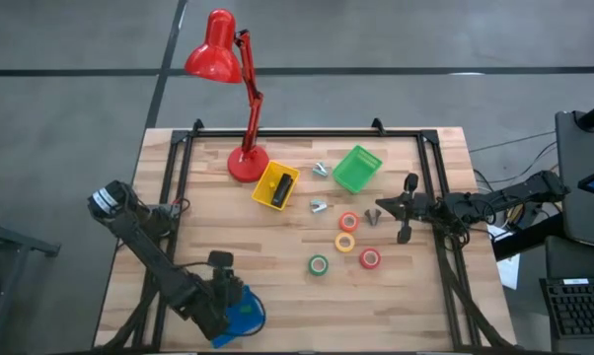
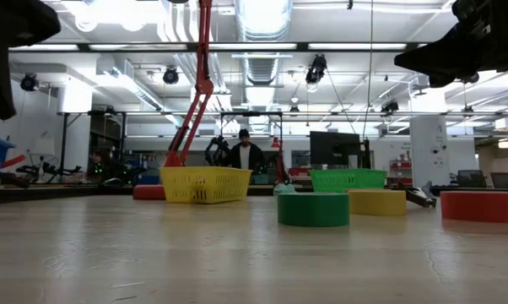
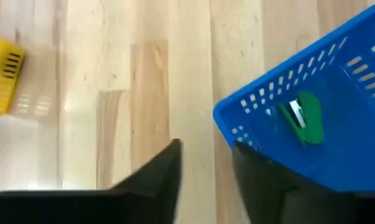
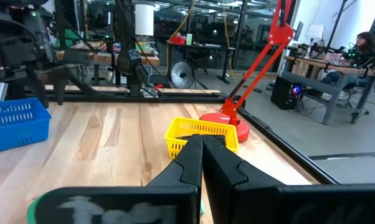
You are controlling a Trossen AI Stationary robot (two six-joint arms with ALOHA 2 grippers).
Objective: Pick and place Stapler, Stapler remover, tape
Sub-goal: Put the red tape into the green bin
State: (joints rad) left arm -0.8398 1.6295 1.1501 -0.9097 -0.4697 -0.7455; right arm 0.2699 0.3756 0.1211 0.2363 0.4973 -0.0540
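My left gripper (image 3: 206, 165) hangs slightly parted and empty at the blue basket (image 1: 243, 314). The stapler (image 1: 281, 187), seemingly, lies in the yellow basket (image 1: 265, 193). Four tape rolls (image 1: 345, 243) sit mid-table. My right gripper (image 4: 202, 148) is closed, empty, beside them.

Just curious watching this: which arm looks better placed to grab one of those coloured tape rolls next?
Probably the right: its gripper hangs beside the tape rolls, while the left gripper sits over the blue basket.
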